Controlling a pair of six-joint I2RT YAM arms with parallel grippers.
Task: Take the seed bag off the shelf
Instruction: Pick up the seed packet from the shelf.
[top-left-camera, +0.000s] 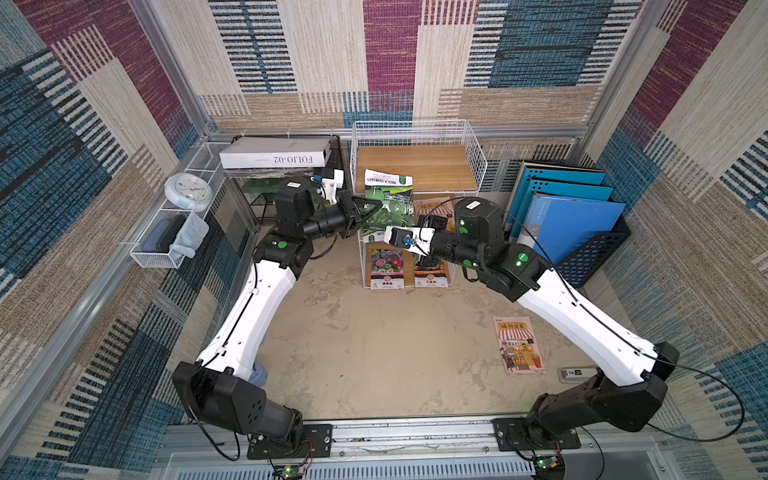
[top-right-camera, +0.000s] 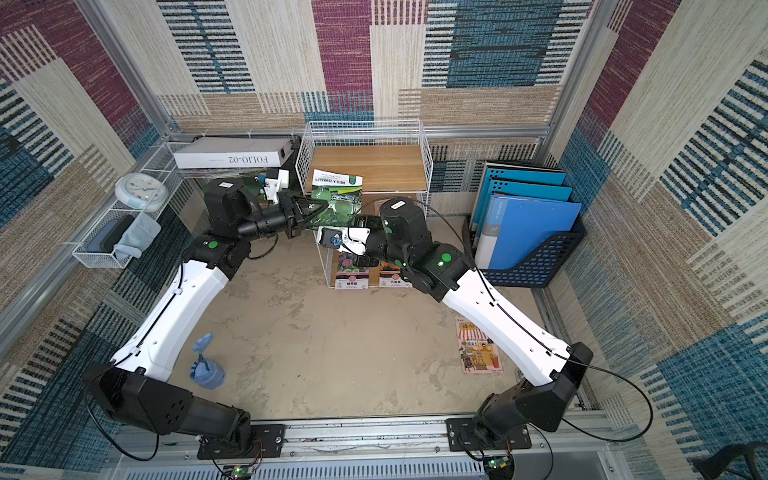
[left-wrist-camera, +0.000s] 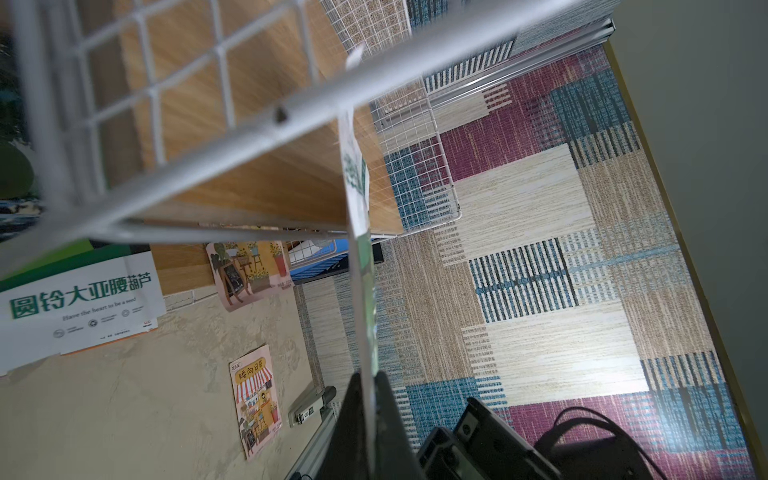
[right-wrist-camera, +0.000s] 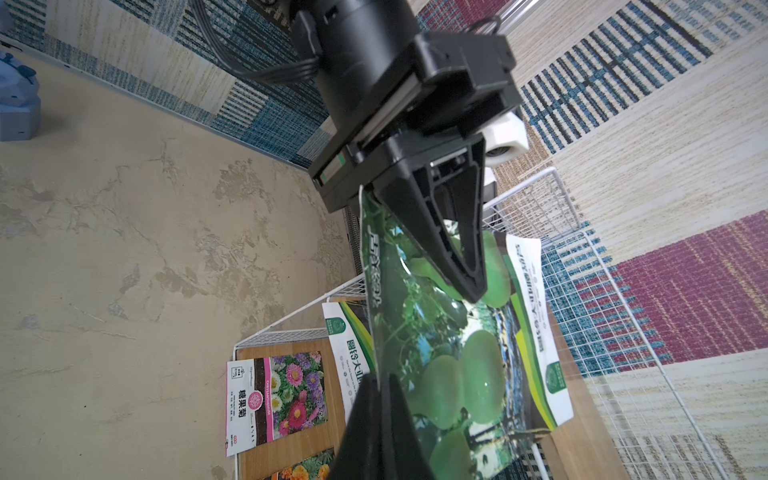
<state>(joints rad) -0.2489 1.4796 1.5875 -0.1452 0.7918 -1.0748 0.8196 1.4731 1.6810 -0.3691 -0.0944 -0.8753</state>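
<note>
Right wrist camera is giving me the clearest look. The seed bag (right-wrist-camera: 457, 353), a glossy green packet printed with gourds, is hanging between my two arms just above the front of the shelf (right-wrist-camera: 590, 436). The left tool (right-wrist-camera: 473, 291) is reaching in from the bag's side and clenching on it, one black finger lying across the printed face. The right tool (right-wrist-camera: 380, 378) is pinching the bag's near edge, its two fingers pressed together on the foil.

Left wrist camera is looking along the bag edge-on. The thin sheet is running straight into the closed left tool (left-wrist-camera: 370, 380), and the shelf's white wire is crossing close to the lens.

In both top views the bag's far end (top-left-camera: 388, 187) (top-right-camera: 336, 185) is lying over the front edge of the shelf's top wooden board, while its near end is sticking out past the shelf front towards the arms. I cannot tell whether it is touching the board.

Under the held bag, inside the shelf, a second green-and-white packet (right-wrist-camera: 347, 345) is lying flat. A pink flower packet (right-wrist-camera: 274, 395) is resting on a lower board at the shelf's front. A sunflower packet (top-left-camera: 519, 345) is lying on the tabletop (top-left-camera: 374, 353) well in front of the shelf, on the side where the blue folders (top-left-camera: 569, 216) are standing beside it.
</note>
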